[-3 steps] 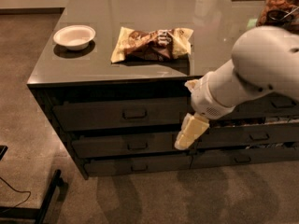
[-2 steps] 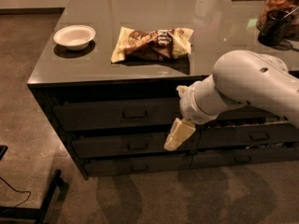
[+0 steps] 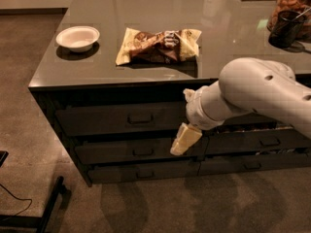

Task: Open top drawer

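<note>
The top drawer (image 3: 102, 121) is the tall dark front just under the grey countertop, and it sits flush with the cabinet. Its small loop handle (image 3: 140, 118) is at its centre. My gripper (image 3: 184, 140), cream-coloured at the end of the white arm (image 3: 252, 96), hangs in front of the cabinet. It is to the right of and below the handle, level with the second drawer (image 3: 141, 151), and it does not touch the handle. The arm hides the right part of the top drawer row.
On the countertop (image 3: 58, 72) are a white bowl (image 3: 77, 37), a yellow-brown snack bag (image 3: 158, 45), a dark cup (image 3: 284, 29) and a jar (image 3: 294, 4) at the far right. Shallower drawers (image 3: 141, 173) lie below. A black stand leg (image 3: 48, 210) is on the floor at lower left.
The arm has moved slightly left and down in front of the cabinet. The gripper is now closer to the top drawer's handle than a second ago. The drawer has not moved.
</note>
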Controlling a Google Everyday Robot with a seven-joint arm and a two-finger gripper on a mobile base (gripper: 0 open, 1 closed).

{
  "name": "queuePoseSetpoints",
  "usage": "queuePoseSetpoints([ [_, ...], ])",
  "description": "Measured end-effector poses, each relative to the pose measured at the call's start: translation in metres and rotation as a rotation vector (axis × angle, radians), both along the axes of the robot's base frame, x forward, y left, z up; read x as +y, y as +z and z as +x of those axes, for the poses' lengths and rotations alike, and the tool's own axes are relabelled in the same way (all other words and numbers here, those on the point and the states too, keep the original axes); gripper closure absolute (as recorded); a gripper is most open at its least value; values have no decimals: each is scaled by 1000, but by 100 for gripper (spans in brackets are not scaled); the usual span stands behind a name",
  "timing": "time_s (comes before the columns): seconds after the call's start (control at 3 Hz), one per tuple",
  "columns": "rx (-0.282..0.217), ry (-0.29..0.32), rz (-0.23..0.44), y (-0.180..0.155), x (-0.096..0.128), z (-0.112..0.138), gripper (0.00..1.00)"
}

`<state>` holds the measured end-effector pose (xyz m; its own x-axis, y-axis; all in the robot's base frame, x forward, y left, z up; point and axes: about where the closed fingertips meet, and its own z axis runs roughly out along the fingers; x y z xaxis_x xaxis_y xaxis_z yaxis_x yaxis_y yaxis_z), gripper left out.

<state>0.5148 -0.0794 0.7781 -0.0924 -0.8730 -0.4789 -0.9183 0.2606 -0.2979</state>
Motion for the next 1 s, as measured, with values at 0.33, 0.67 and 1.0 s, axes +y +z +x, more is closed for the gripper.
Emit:
queuePoseSetpoints([
  [0.33, -40, 8, -2, -16, 5, 20, 0],
  [0.67, -55, 26, -6, -32, 11, 37, 0],
  [1.0, -57, 50, -23, -47, 17, 55, 0],
])
